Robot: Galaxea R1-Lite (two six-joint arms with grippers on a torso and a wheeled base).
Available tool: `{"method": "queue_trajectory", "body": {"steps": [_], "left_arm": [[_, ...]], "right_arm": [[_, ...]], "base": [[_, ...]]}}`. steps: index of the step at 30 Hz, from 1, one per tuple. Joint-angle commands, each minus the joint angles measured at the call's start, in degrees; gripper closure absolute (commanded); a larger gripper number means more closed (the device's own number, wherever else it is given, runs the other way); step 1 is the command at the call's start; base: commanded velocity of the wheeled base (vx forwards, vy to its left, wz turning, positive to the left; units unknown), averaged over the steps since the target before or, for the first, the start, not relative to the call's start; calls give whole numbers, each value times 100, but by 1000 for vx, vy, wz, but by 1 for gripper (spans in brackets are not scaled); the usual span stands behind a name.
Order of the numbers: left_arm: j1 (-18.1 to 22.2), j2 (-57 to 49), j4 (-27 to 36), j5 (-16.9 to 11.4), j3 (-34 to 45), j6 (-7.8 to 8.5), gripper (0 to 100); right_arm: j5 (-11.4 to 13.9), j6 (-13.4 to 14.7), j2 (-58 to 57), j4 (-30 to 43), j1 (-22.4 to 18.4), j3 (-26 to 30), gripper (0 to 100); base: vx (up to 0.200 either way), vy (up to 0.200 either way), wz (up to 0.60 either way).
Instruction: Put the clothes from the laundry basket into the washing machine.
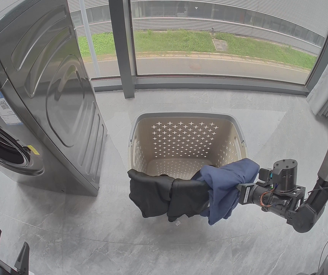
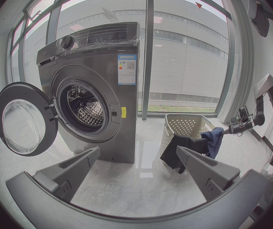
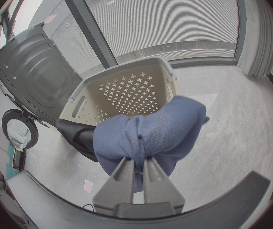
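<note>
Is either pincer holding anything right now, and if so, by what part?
The right pincer is shut on the blue garment, pinching a bunched fold of its cloth. The left pincer is open and holds nothing.

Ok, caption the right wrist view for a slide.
Right gripper shut on a blue garment by the laundry basket, black garment draped over its rim.

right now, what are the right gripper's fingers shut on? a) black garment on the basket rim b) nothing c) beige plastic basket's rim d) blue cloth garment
d: the right gripper has its fingers pinched on a bunched fold of the blue cloth garment.
</note>
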Motion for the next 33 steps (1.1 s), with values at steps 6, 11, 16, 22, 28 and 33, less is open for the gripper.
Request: {"method": "queue_trajectory", "body": {"steps": [6, 11, 16, 22, 28, 33], "left_arm": [[0, -84, 0, 4, 84, -1, 0], [0, -84, 0, -5, 84, -1, 0], [0, -84, 0, -5, 84, -1, 0], [0, -84, 0, -5, 75, 16, 0], [0, -84, 0, -5, 84, 25, 0], [0, -84, 0, -5, 84, 16, 0]], "right_arm": [[1, -5, -1838, 68, 306, 460, 100], [-25, -84, -2347, 77, 622, 416, 100], [-25, -471, -2681, 288, 710, 240, 100], [-34, -515, -3165, 842, 833, 117, 100], [-34, -533, -3560, 921, 877, 64, 100], [-43, -533, -3639, 965, 947, 64, 100]], "base": [[0, 0, 0], [0, 0, 0], [0, 0, 0], [0, 0, 0], [-133, 0, 0], [-200, 0, 0]]}}
